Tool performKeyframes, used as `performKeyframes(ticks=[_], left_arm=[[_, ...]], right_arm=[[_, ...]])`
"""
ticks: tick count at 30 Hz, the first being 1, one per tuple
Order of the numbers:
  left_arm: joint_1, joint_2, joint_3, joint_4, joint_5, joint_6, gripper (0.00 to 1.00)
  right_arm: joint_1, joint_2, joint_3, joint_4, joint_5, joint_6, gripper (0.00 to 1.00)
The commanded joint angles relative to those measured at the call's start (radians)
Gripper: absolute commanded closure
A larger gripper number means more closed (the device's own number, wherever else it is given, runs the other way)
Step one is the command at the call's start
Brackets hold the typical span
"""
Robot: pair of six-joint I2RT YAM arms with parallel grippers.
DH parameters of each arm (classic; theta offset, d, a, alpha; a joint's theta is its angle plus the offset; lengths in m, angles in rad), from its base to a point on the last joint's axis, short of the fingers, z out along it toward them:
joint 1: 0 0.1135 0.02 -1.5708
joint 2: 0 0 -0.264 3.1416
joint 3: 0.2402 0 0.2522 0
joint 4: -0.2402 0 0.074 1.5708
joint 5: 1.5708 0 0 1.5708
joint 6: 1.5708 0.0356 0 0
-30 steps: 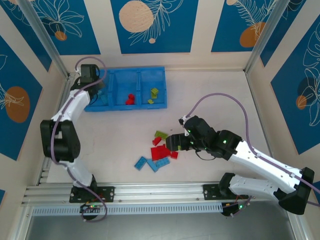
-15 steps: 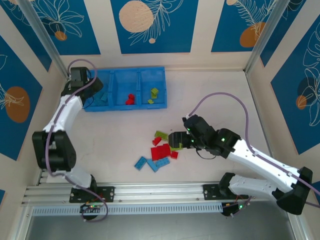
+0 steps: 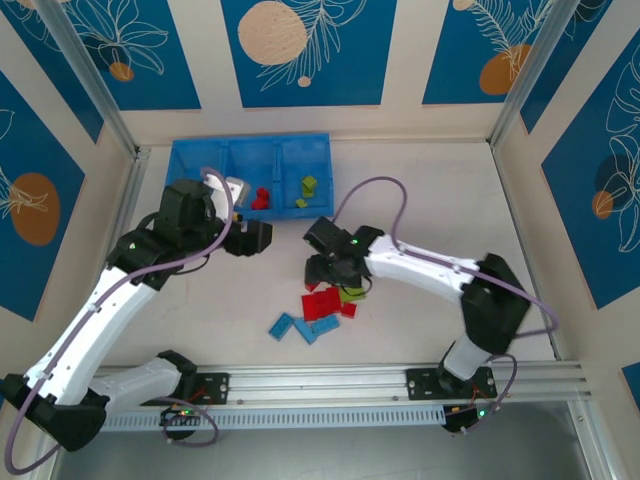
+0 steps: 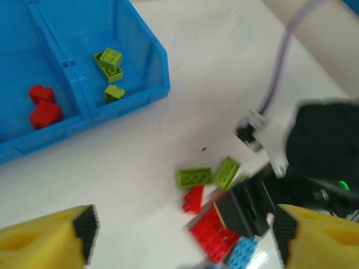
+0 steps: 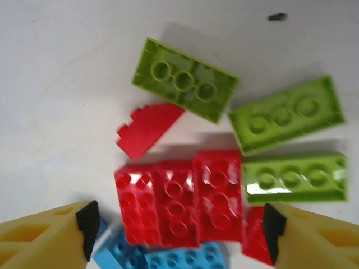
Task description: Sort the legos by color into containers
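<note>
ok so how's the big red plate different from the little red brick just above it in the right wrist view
The red plate is far larger than the little red brick. The plate lies flat, rows of studs up; the little brick lies on its side, studs along its left edge. Both are red and loose on the table.

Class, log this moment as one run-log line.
left jaws open, empty | right jaws open over loose bricks | tray: reds middle, greens right | sorting unfinished
</note>
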Motion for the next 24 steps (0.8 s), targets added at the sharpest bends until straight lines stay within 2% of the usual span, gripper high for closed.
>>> performKeyframes(ticks=[1,3,9,18,24], left_arm=[[-0.005,-0.009,-0.092,-0.072,0.035,0.178,0.04],[-0.002,0.005,-0.125,-0.072,0.036,0.2,0.0],[-0.001,0.011,-0.142,-0.076,0.024,0.212,0.0],[-0.001,-0.034,-0.162,-0.065,-0.106,0.198,0.0],[-0.002,-0.04,-0.164,-0.062,-0.121,0.197,0.0]], right_arm=[[0.008,0.103,0.097,-0.052,0.017,0.079,0.27],[0.008,0.145,0.127,-0.06,0.017,0.104,0.3],[0.008,0.203,0.122,-0.025,-0.055,0.168,0.35],[0.002,0.308,0.174,-0.012,-0.074,0.178,0.44],[0.0,0.35,0.19,0.005,-0.092,0.174,0.43]])
